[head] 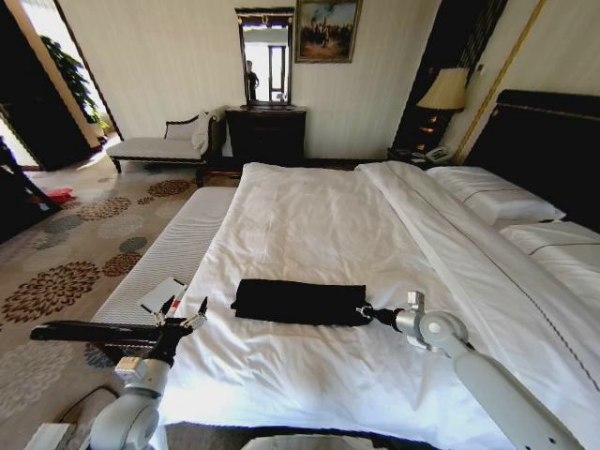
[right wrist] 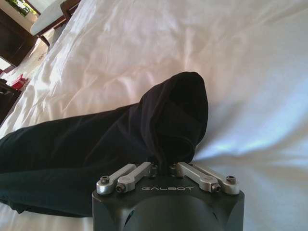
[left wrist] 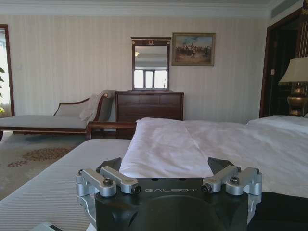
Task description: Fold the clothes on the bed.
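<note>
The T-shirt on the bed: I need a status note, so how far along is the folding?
Done: the black T-shirt already lies as a narrow band on the bed's white sheet. In hand: the right gripper is shut on the band's end, lifting a fold of fabric. Left: that end is not yet laid over. The left gripper hangs open near the mattress edge.

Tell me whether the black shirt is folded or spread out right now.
Folded: the black T-shirt lies as a narrow strip on the bed, one end pinched up by the right gripper.

Black T-shirt (head: 298,302) — folded into a long narrow strip — across the white bed (head: 319,225).
</note>
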Controlling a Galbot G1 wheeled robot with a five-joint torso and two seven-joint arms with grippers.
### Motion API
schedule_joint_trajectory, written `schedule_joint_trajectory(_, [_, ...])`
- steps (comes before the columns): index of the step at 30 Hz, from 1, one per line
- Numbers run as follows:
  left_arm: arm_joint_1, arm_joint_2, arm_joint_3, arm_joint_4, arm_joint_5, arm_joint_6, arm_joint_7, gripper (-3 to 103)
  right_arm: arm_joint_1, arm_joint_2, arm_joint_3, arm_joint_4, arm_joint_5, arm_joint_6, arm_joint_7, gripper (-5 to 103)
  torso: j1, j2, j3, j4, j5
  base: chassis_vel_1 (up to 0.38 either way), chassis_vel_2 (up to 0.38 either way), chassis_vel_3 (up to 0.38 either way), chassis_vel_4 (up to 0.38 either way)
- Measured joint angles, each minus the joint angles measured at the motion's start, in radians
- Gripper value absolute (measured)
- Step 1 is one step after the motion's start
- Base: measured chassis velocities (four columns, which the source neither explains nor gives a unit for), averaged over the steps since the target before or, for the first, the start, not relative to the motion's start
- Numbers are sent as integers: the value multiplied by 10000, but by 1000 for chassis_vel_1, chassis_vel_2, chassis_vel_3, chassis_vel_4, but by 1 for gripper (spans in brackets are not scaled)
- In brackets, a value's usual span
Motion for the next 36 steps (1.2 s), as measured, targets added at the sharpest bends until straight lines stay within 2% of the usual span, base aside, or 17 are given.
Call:
schedule_joint_trajectory(19, [0, 0, 0, 0, 0, 0, 0, 100, -546, -852, 1344, -29, 429, 3, 143, 4, 0, 0, -1, 0, 0, 0, 0, 0, 0])
schedule_joint_trajectory(29, [0, 0, 1, 0, 0, 0, 1, 100, -1230, -1409, 2411, -616, 301, 4, -208, 4, 0, 0, -1, 0, 0, 0, 0, 0, 0])
schedule_joint_trajectory(36, [0, 0, 0, 0, 0, 1, 0, 100, -1429, -1625, 2724, -957, 141, 4, -373, 4, -2, 0, -1, 1, 0, 0, 0, 0, 0])
